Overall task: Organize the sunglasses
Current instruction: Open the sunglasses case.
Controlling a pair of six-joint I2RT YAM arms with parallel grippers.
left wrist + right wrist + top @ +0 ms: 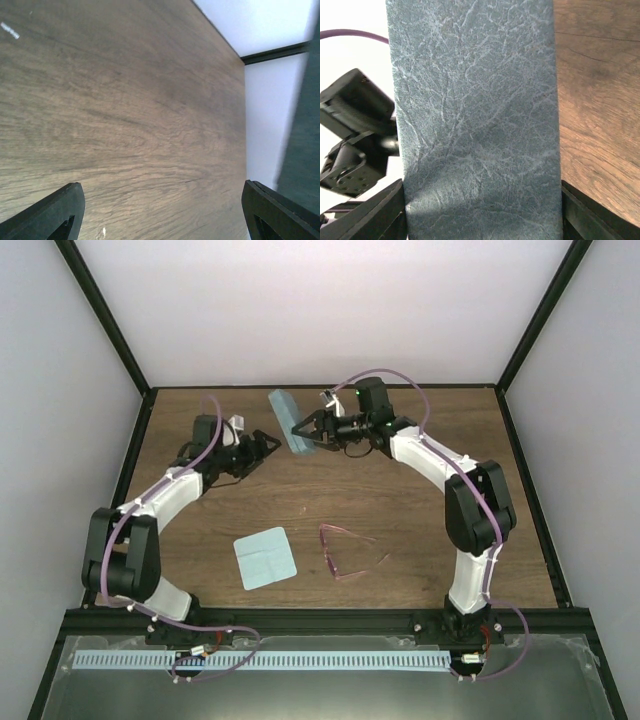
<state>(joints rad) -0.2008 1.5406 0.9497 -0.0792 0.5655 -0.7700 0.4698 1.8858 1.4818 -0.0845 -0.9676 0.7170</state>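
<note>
The right claw is clamping the grey-blue case at the top view's upper centre. The left claw is gaping wide, empty, beside it. Opening the case is probably calling for both. The sunglasses are lying at lower centre on the counter, well apart from either claw.

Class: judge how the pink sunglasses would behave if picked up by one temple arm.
The sunglasses look thin-framed, so they are probably light and fragile. Their temple arms lie unfolded, so the frame may swing at the hinge. The slim, glossy-looking plastic could slip.
</note>
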